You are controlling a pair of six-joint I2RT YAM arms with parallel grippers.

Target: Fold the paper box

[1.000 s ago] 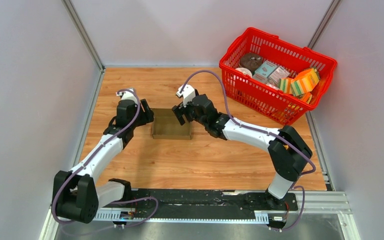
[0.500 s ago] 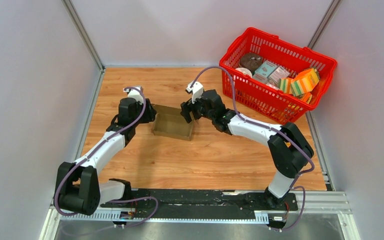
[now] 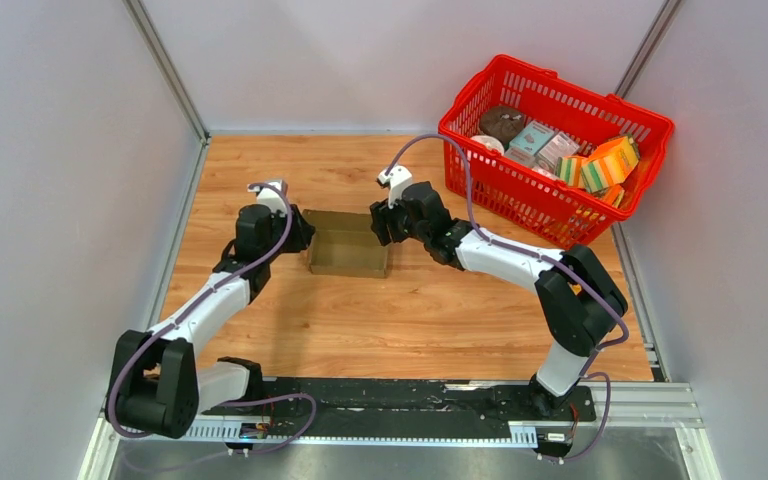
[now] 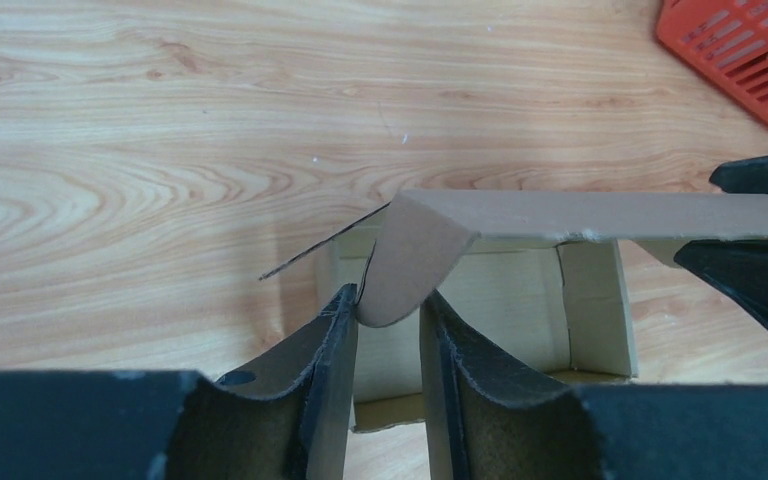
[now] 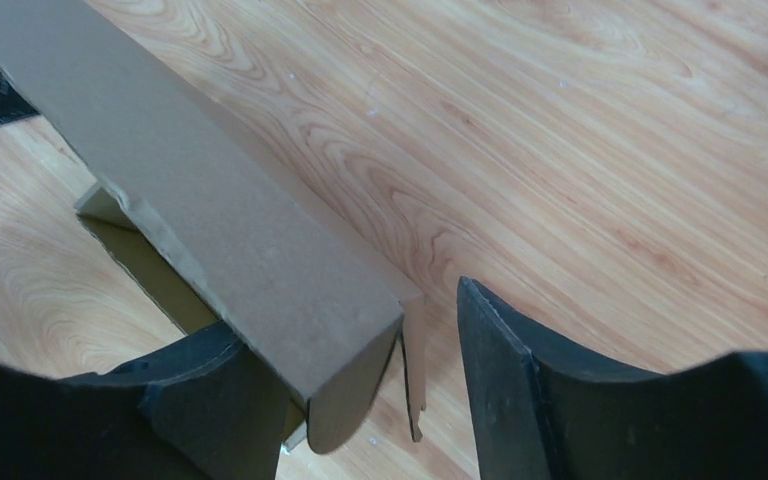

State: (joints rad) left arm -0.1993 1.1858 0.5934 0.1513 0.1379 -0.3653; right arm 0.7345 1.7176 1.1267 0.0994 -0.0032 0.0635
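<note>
The paper box (image 3: 348,252) sits open-topped in the middle of the table (image 3: 410,320), with wood showing on every side and the red basket (image 3: 520,195) well apart at my far right. My left gripper (image 4: 388,318) has its jaws standing narrow around a curled flap at the box's left end, though I cannot tell whether they pinch it. My right gripper (image 5: 360,320) is spread wide, one finger against the box's wall corner and the other over wood, and that wall hides most of the box's inside.

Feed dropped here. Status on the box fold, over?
Left claw astride paper box flap, grip unclear. Right claw open at its corner. Nothing blocking; red basket apart.
</note>
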